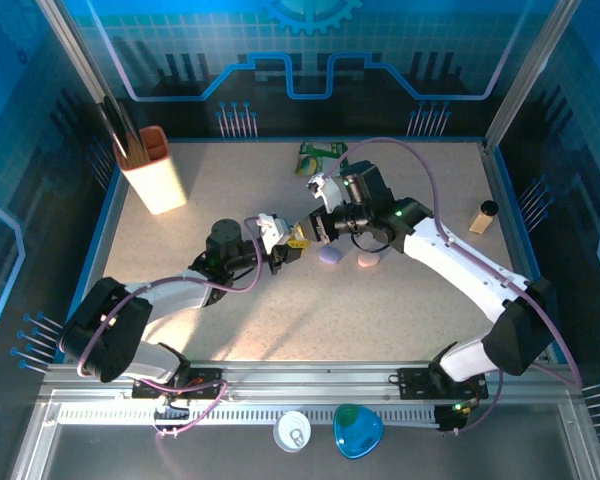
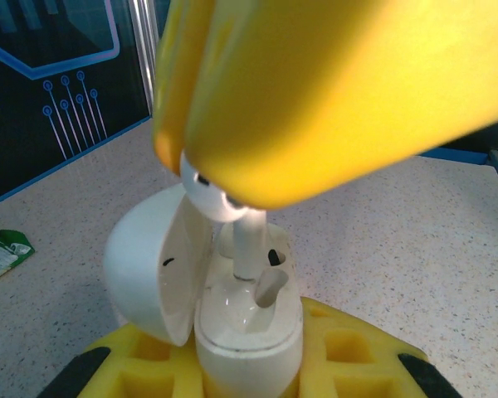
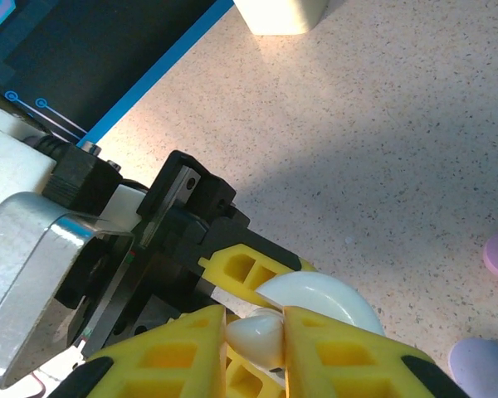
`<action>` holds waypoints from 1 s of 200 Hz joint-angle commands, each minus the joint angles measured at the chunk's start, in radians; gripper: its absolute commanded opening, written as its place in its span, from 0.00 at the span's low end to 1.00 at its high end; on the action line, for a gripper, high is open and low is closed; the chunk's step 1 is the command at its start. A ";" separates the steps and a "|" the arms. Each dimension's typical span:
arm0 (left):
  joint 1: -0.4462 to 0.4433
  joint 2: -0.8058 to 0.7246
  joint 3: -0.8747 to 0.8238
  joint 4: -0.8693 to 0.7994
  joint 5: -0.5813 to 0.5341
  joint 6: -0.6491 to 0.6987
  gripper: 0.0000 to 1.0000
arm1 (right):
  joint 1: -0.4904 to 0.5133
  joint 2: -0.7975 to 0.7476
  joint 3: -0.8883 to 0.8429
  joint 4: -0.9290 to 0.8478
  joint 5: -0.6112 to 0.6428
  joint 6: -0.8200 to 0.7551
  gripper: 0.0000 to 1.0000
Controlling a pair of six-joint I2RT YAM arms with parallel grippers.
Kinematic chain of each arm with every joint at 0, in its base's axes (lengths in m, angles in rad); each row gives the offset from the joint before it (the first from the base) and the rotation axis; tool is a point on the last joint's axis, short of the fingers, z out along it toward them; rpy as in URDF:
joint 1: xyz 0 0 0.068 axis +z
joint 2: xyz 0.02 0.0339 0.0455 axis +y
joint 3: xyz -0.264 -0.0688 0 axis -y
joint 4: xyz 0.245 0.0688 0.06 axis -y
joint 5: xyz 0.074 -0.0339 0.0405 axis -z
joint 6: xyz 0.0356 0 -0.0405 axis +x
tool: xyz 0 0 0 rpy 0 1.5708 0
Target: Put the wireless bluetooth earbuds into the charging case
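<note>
My left gripper point(image 1: 288, 248) is shut on a white charging case point(image 2: 249, 332), gripping its body between yellow fingers point(image 2: 349, 352). The case's lid point(image 2: 149, 265) is swung open to the left. My right gripper point(image 1: 315, 226) meets it mid-table and is part open around a white earbud point(image 3: 266, 338). In the left wrist view the earbud point(image 2: 242, 240) hangs under the right gripper's yellow finger point(image 2: 332, 91), its stem reaching down into one slot of the case. The slot beside it is empty. In the right wrist view the lid point(image 3: 324, 297) shows just beyond my right gripper point(image 3: 256, 342).
A lilac case point(image 1: 330, 255) and a pink case point(image 1: 367, 262) lie on the table just right of the grippers. A beige holder with dark sticks point(image 1: 152, 170) stands back left. A green packet point(image 1: 320, 152) lies at the back, and a small bottle point(image 1: 483, 216) stands at the right.
</note>
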 commanded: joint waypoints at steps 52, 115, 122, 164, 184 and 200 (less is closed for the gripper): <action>-0.007 0.001 0.026 -0.004 0.008 0.004 0.03 | 0.014 0.003 0.036 -0.048 0.001 -0.030 0.24; -0.006 -0.006 0.027 -0.005 0.014 -0.001 0.03 | 0.022 0.033 0.048 -0.085 0.043 -0.059 0.24; -0.006 -0.007 0.027 -0.005 0.015 0.000 0.03 | 0.023 0.040 0.053 -0.091 0.048 -0.064 0.24; -0.006 -0.012 0.024 -0.001 0.011 -0.008 0.03 | 0.027 0.078 0.063 -0.098 0.031 -0.077 0.27; -0.006 -0.010 0.026 -0.003 0.010 -0.008 0.03 | 0.027 0.065 0.064 -0.090 0.036 -0.078 0.31; -0.006 -0.011 0.024 -0.006 0.007 -0.005 0.03 | 0.024 0.037 0.058 -0.078 0.054 -0.079 0.36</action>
